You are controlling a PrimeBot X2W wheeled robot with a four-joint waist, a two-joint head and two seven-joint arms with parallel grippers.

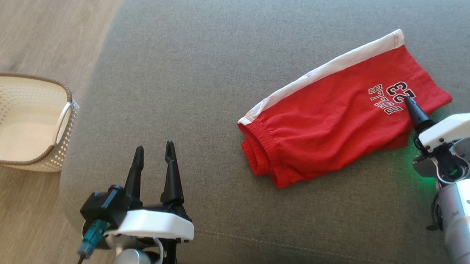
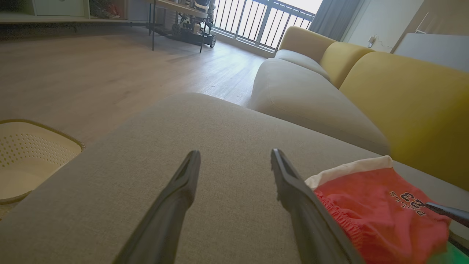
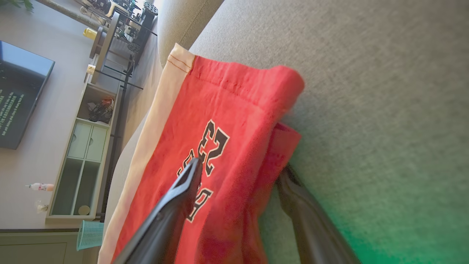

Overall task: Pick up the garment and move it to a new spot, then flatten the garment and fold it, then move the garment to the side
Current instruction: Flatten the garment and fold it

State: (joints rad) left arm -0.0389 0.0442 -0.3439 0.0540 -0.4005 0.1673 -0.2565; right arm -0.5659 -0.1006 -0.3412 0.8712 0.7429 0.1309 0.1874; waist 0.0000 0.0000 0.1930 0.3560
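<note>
The garment (image 1: 338,114) is a pair of red shorts with a white side stripe and black "23" lettering, lying folded on the grey sofa cushion (image 1: 199,69) at the right. My right gripper (image 1: 413,110) is at its lettered leg end. In the right wrist view the right gripper (image 3: 240,167) stands open, straddling the garment's (image 3: 227,121) edge, with one finger over the print and the other below the fabric fold. My left gripper (image 1: 154,147) is open with nothing in it near the cushion's front left, well clear of the shorts. It shows as the left gripper (image 2: 235,154) with the garment (image 2: 370,209) to its right.
A cream perforated basket (image 1: 63,117) stands on the wooden floor left of the cushion. The sofa's yellow backrest (image 2: 403,102) rises beyond the shorts. Bare grey cushion stretches between the two grippers.
</note>
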